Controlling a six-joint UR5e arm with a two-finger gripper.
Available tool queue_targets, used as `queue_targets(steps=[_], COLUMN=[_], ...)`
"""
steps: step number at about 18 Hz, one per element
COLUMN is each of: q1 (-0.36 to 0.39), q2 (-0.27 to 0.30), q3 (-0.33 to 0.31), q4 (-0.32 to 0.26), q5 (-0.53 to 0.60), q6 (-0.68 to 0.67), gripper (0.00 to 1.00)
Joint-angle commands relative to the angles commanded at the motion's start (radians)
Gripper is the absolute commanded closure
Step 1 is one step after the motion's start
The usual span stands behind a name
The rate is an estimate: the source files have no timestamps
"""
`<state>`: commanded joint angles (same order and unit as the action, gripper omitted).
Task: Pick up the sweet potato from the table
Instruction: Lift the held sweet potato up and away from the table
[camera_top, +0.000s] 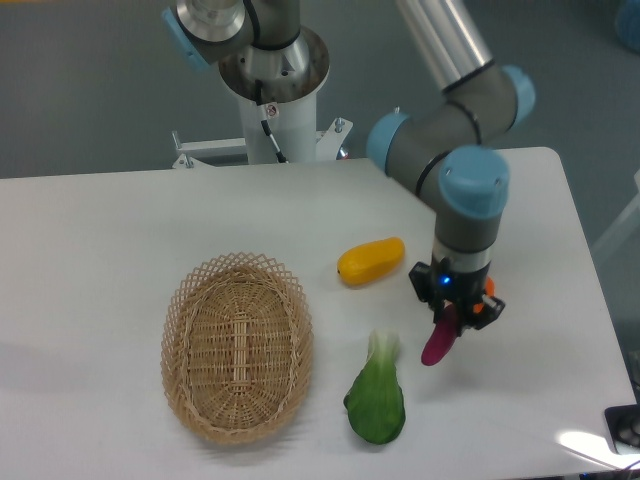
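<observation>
Sweet potato (437, 342), a small slender magenta-purple oblong with tapered ends, is gripped at its upper end by the black two-finger hand (451, 312) of the grey and light-blue arm. It hangs tilted, its lower tip pointing down and to the left. Whether that tip rests on the large white rectangular desk (100, 250) or is held just clear of it cannot be told. The hand is clenched on the sweet potato.

A round orange fruit (487, 296) is mostly hidden behind the hand; only a sliver is seen at the hand's right side. A fatter yellow-orange oblong vegetable (371, 261) lies on the desk, near the hand and to its left. A green leafy vegetable with a pale stalk (377, 396) lies below that, just left of the sweet potato's lower tip and apart from it. An oval woven wicker basket (238, 344) sits well to the left.

The desk surface is smooth and slightly glossy. Behind the desk a grey floor is seen, with the arm's white pedestal (275, 105) standing at the far edge.
</observation>
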<state>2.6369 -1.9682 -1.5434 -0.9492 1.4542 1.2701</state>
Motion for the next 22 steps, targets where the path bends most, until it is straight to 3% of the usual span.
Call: queue_targets(steps=[4,6,13,15,22], q1=[0.044,0.083,0.190,0.213,0.236], q2=[0.032,0.037,0.077,0.103,0.095], q3=[0.075,0.097,0.097,0.091,0.095], q4=[-0.144,-0.175,-0.305,-0.322,-0.307], q5=[-0.070,-0.118,-0.120,-0.117,-0.110], q6=[0.002,0.020,0.259,0.320,0.350], gripper=[0.76,0.76,0.76,0.76,0.76])
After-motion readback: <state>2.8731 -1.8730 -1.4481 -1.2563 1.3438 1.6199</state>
